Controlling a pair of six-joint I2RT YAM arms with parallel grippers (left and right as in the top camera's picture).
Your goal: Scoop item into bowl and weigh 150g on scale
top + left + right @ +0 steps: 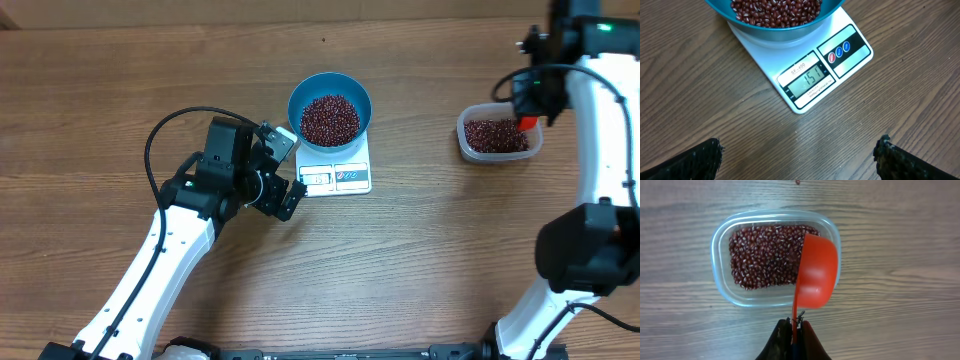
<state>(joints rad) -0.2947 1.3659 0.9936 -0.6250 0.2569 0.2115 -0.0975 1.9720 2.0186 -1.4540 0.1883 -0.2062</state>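
surface (420, 260): brown wood grain, matt, with fine streaks
bowl (775, 34): bright blue, looks like plastic, smooth with a soft sheen
scale (771, 62): smooth white plastic, with a glossy panel over the display and buttons
beans (330, 118): dark red-brown skins, smooth, slightly shiny, pale flecks
tub (722, 287): clear plastic, glossy rim
scoop (816, 272): orange-red plastic, smooth, dull sheen
left claw (799, 150): black pads (695, 162), coarse, rough-grained, matt

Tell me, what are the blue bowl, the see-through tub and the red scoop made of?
The blue bowl: probably plastic, given its uniform bright colour and soft sheen, though glazed ceramic can't be excluded. The tub: clear plastic, since the wood grain shows through its thin glossy rim. The red scoop: likely moulded plastic, as it is smooth, evenly coloured and slightly shiny.
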